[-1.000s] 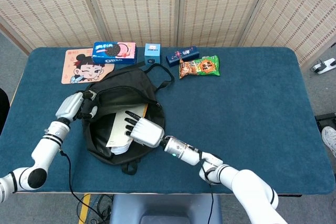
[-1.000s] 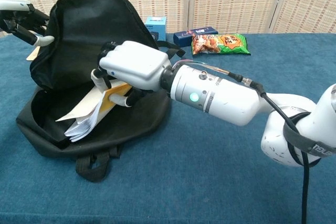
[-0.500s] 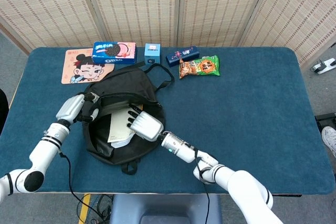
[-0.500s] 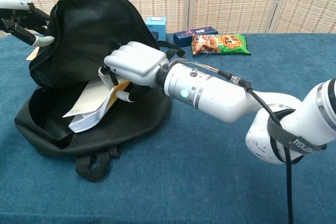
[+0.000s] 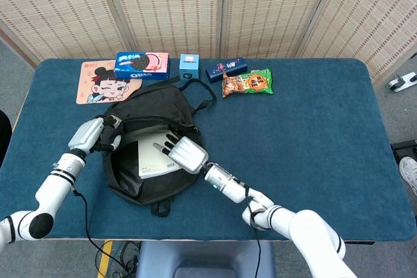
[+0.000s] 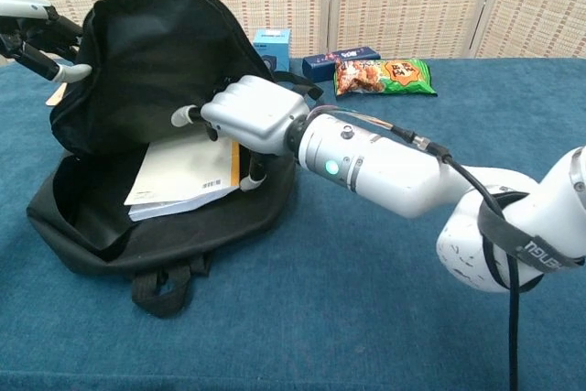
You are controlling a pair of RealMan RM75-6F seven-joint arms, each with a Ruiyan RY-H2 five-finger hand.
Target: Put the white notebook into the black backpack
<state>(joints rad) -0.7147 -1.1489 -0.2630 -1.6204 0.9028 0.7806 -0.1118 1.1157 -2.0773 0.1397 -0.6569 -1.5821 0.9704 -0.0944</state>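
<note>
Now white notebook [image 5: 155, 159] flat inside black backpack [image 5: 172, 105], long axis front-back, right robot hand [image 5: 184, 152] fingers spread above.

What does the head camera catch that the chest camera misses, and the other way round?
Only the head view shows the cartoon mat, the Oreo box and the whole table top. Only the chest view shows the barcode on the white notebook and the green light on the right wrist. Both show the black backpack held open by the left hand, the right hand at the notebook, and the green snack bag.
</note>
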